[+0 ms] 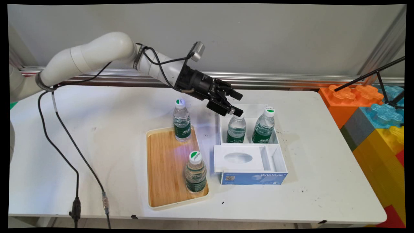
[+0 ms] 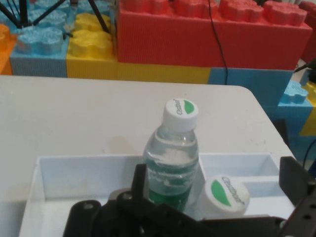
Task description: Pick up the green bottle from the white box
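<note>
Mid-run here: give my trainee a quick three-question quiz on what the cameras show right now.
1. How many clear plastic water bottles with white caps stand on the wooden tray?
2. True or false: the black two-finger gripper is above the tray.
3. Which bottle is nearest the gripper? A) the left one in the white box B) the right one in the box C) the tray's near one

Key: 1) Two, the near one and the far one. 2) False; it is over the white cardboard box. 3) A.
</note>
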Tool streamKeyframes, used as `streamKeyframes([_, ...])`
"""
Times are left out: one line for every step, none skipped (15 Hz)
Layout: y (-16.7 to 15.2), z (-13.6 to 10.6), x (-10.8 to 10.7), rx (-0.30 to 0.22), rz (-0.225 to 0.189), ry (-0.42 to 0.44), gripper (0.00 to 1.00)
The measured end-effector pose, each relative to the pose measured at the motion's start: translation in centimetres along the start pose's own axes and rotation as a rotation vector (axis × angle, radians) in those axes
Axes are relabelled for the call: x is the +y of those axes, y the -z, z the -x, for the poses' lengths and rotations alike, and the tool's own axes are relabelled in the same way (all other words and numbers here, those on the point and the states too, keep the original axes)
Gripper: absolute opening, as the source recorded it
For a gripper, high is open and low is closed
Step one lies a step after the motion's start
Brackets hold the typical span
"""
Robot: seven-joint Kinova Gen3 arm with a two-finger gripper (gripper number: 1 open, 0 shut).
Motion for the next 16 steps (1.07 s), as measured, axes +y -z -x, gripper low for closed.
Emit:
streamKeyframes([0.3,0.0,0.0,-0.008,0.002,0.008,1.00])
streamKeyframes([0.6,0.0,0.1,-0.016,0.003,0.015,1.00])
streamKeyframes([0.9,0.0,0.1,-0.024,0.004,0.020,1.00])
streamKeyframes([1.1,0.0,0.1,-0.032,0.005,0.026,1.00])
streamKeyframes([1.4,0.1,0.2,-0.041,0.005,0.032,1.00])
streamKeyframes([1.7,0.2,0.2,-0.048,0.006,0.036,1.00])
streamKeyframes([1.9,0.3,0.3,-0.056,0.008,0.041,1.00])
streamKeyframes([2.1,0.4,0.3,-0.064,0.011,0.044,1.00])
streamKeyframes([2.2,0.5,0.4,-0.069,0.013,0.048,1.00])
streamKeyframes([2.3,0.6,0.5,-0.075,0.016,0.051,1.00])
streamKeyframes([2.3,0.7,0.7,-0.081,0.021,0.054,1.00])
streamKeyframes([2.3,0.8,0.8,-0.085,0.024,0.057,1.00])
streamKeyframes([2.4,0.9,0.9,-0.088,0.026,0.058,1.00])
streamKeyframes([2.3,1.0,1.0,-0.092,0.030,0.060,1.00])
streamKeyframes([2.2,1.1,1.2,-0.097,0.035,0.060,1.00])
streamKeyframes([2.1,1.2,1.4,-0.101,0.040,0.061,1.00])
